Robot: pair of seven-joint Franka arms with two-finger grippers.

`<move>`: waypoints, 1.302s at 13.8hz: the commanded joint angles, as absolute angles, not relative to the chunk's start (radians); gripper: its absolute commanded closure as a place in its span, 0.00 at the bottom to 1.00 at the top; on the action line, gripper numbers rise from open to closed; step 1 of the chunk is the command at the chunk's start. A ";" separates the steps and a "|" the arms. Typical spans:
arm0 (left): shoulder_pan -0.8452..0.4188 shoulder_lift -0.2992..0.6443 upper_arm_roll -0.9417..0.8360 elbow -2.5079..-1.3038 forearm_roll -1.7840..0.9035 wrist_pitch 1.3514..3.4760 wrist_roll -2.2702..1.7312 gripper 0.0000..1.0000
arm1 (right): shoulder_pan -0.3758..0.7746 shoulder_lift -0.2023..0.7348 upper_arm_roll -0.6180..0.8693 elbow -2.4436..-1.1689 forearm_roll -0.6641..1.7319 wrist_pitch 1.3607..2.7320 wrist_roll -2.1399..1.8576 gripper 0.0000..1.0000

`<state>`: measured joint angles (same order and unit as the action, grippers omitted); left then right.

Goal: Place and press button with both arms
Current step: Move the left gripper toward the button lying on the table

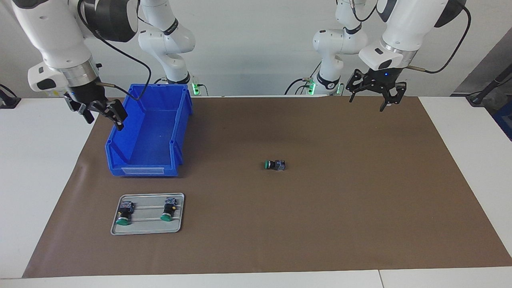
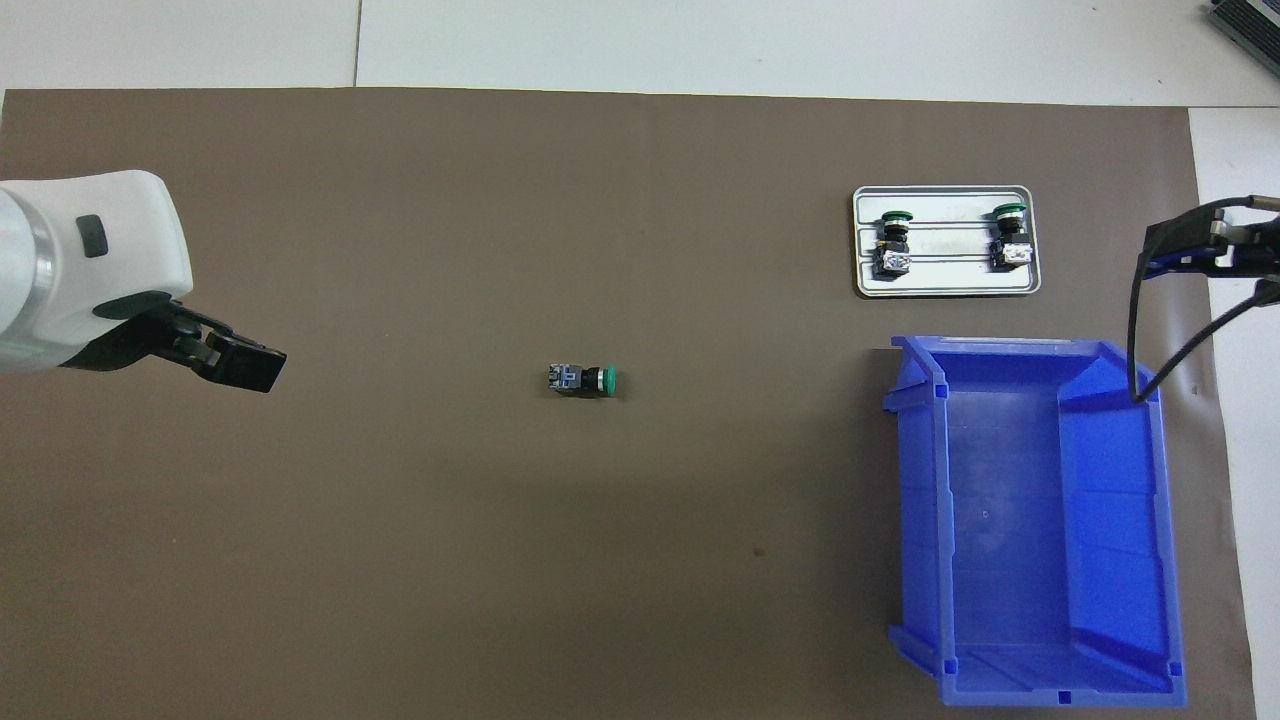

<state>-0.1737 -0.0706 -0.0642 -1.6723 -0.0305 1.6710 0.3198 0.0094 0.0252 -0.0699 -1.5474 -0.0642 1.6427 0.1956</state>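
Two buttons (image 1: 125, 213) (image 1: 169, 209) lie on a grey tray (image 1: 147, 229) at the table's outer edge; the third button (image 1: 275, 164) lies on its side mid-mat, apart from everything; both grippers hang released and empty, left gripper (image 1: 375, 93) over the mat's left side, right gripper (image 1: 101, 111) beside the blue bin (image 1: 149, 132). Lying flat, that small round button could roll or squirt out of closing fingers; a skewed grip might set it down tilted, spoiling the press.

White table (image 1: 40, 168); brown mat (image 1: 320, 224) bears button (image 1: 275, 165), bin (image 1: 150, 132), tray (image 1: 147, 228).
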 commanded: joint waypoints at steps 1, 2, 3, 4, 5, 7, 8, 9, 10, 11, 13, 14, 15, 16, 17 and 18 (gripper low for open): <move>-0.213 -0.121 -0.054 -1.781 -0.072 1.820 0.443 0.00 | -0.002 -0.041 -0.066 -1.556 -0.066 1.559 0.147 0.00; -0.219 -0.118 -0.054 -1.790 -0.087 1.848 0.501 0.00 | 0.000 -0.047 -0.066 -1.568 -0.063 1.531 0.117 0.00; -0.235 -0.114 -0.052 -1.798 -0.094 1.864 0.559 0.00 | -0.005 -0.063 -0.066 -1.581 -0.060 1.517 0.079 0.00; -0.247 -0.104 -0.054 -1.799 -0.097 1.873 0.631 0.00 | -0.005 -0.064 -0.066 -1.594 -0.058 1.532 0.052 0.00; -0.248 -0.089 -0.052 -1.799 -0.141 1.873 0.697 0.00 | -0.003 -0.060 -0.064 -1.589 -0.055 1.546 0.049 0.00; -0.268 -0.051 -0.054 -1.799 -0.175 1.887 0.796 0.00 | -0.008 -0.049 -0.063 -1.582 -0.032 1.537 0.043 0.00; -0.288 -0.035 -0.054 -1.801 -0.178 1.908 0.833 0.00 | -0.008 -0.049 -0.064 -1.582 -0.014 1.537 0.041 0.00; -0.296 -0.022 -0.054 -1.801 -0.179 1.919 0.886 0.00 | -0.006 -0.049 -0.064 -1.583 -0.011 1.536 0.043 0.00; -0.298 0.006 -0.054 -1.799 -0.192 1.921 0.952 0.00 | -0.006 -0.052 -0.064 -1.591 -0.011 1.537 0.044 0.00; -0.298 0.023 -0.052 -1.801 -0.202 1.927 0.989 0.00 | -0.005 -0.057 -0.066 -1.597 -0.014 1.540 0.049 0.00; -0.328 0.066 -0.054 -1.813 -0.215 1.979 0.997 0.00 | -0.003 -0.055 -0.066 -1.606 -0.020 1.548 0.052 0.00; -0.342 0.074 -0.052 -1.827 -0.218 2.012 0.997 0.00 | 0.001 -0.054 -0.064 -1.608 -0.023 1.549 0.052 0.00; -0.366 0.080 -0.052 -1.854 -0.218 2.063 0.999 0.00 | 0.006 -0.052 -0.064 -1.606 -0.025 1.551 0.054 0.00; -0.397 0.081 -0.052 -1.912 -0.218 2.154 1.000 0.00 | 0.003 -0.054 -0.064 -1.608 -0.025 1.548 0.054 0.00; -0.414 0.078 -0.052 -1.971 -0.218 2.248 1.000 0.00 | -0.005 -0.055 -0.064 -1.611 -0.025 1.548 0.049 0.00; -0.438 0.078 -0.052 -2.012 -0.218 2.322 1.000 0.00 | -0.006 -0.057 -0.063 -1.611 -0.023 1.546 0.051 0.00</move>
